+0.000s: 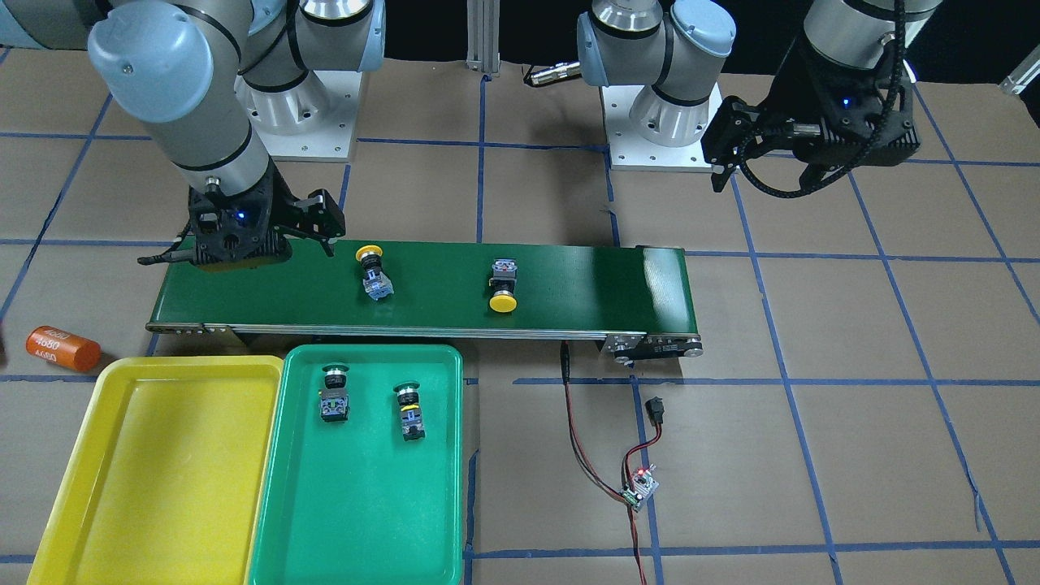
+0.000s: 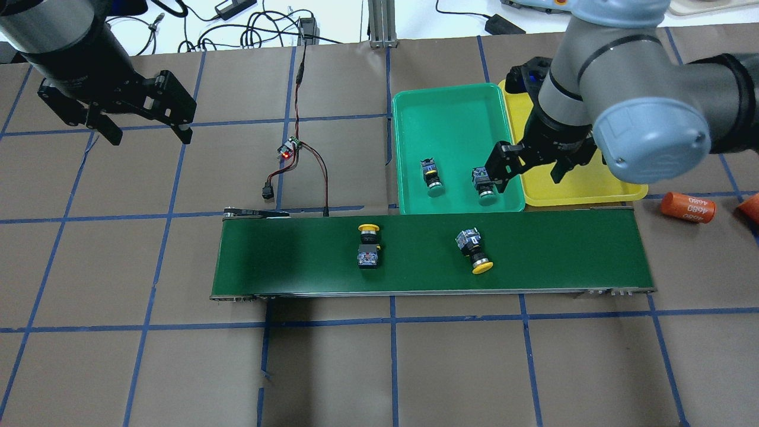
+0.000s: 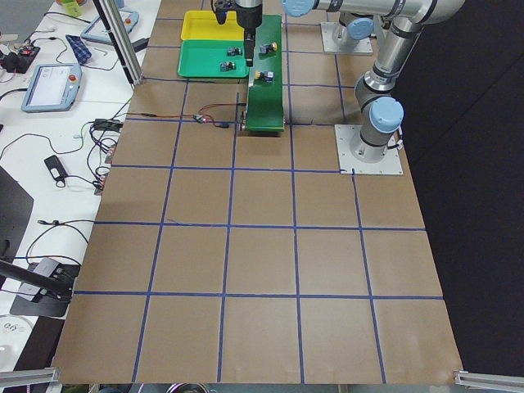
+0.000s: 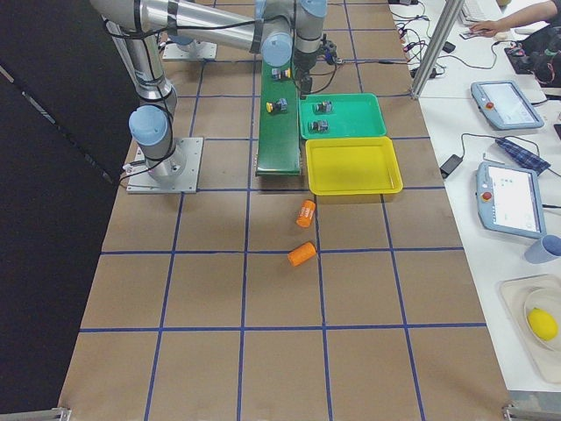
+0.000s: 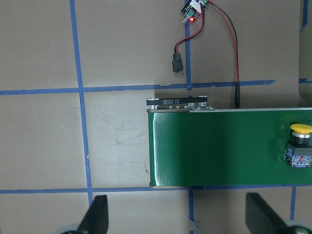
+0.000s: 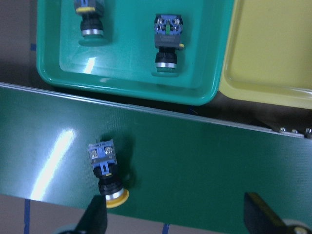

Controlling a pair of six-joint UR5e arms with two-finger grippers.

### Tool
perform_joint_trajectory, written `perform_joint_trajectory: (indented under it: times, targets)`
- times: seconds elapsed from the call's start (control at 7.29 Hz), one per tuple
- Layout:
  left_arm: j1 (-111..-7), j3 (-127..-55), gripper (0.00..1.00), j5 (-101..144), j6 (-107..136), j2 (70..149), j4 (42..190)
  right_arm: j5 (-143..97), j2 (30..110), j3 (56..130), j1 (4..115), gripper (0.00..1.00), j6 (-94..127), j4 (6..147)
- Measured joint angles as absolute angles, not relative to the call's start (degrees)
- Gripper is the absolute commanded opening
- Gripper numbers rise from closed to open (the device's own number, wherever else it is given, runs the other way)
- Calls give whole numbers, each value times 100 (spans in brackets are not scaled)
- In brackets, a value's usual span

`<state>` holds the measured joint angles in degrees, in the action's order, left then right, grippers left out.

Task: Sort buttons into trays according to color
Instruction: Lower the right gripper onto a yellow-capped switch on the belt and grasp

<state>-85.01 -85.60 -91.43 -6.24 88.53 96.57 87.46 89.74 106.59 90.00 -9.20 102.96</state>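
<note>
Jaws gape empty on left arm (image 2: 65, 47) and right arm (image 2: 563, 118); a skewed pinch might roll the nearer yellow button (image 6: 103, 158) off the belt (image 6: 195, 165).

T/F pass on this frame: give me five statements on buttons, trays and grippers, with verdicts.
1. Both green buttons lie in the green tray. True.
2. The yellow tray holds one yellow button. False: it holds none; both yellow buttons lie on the conveyor belt.
3. The right gripper is shut on a button. False: it is open and holds nothing.
4. The left gripper is open and holds nothing. True.
5. An orange cylinder lies outside both trays. True.
</note>
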Motion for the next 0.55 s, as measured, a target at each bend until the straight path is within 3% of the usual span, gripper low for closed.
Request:
perform_joint_trajectory:
  times: [0.27, 0.55]
  targets:
    - [-8499, -8569, 100, -9145, -630, 8854, 9655, 8748, 9380, 11784, 8914, 100, -856, 11246]
    - [-8504, -8579, 100, -9143, -627, 8850, 9657, 8733, 9440, 12289, 8905, 100, -822, 11914]
